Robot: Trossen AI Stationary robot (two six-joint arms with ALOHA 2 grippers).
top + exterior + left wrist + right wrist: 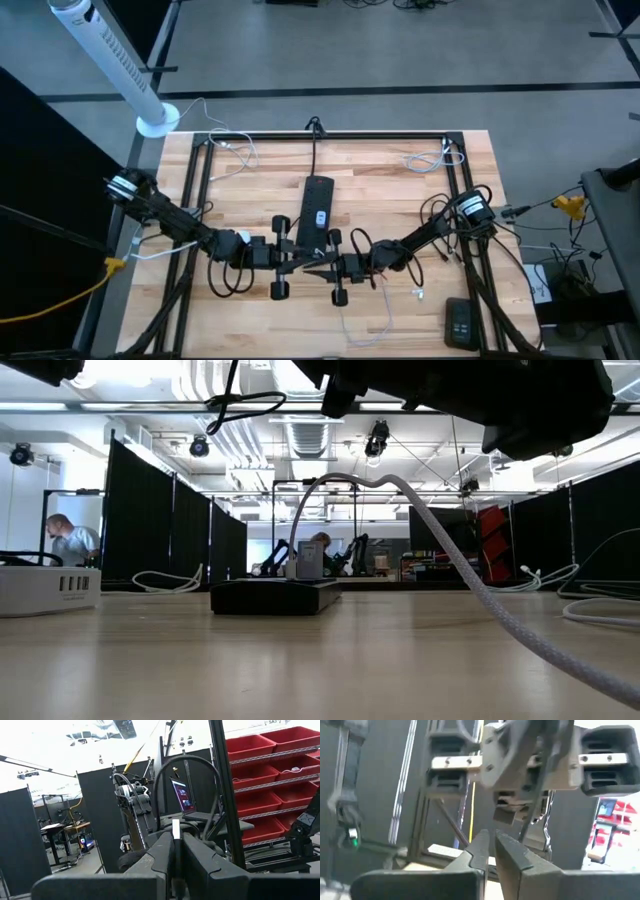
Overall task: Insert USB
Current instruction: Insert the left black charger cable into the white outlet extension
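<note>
USB cable, white, lay on the wooden table in the high view, trailing from the two claws toward the table's near edge. We found the left claw and the right claw tip to tip at the table's middle, just beside the near end of the black power strip, which had a white USB charger block plugged into it. A dark handheld unit sat near the table's right corner.

In the low view, we saw the cable rising in an arch above the power strip and running down across the table toward the camera. A white multi-port hub stood at the left edge. A person was visible in the room behind.

In the left wrist view, the left claw was pressed together, pinching a slim white plug that stood up between its fingers.

In the right wrist view, the right claw had its fingers nearly together; we could not tell whether they gripped anything. The other arm's claw body hung close above.
</note>
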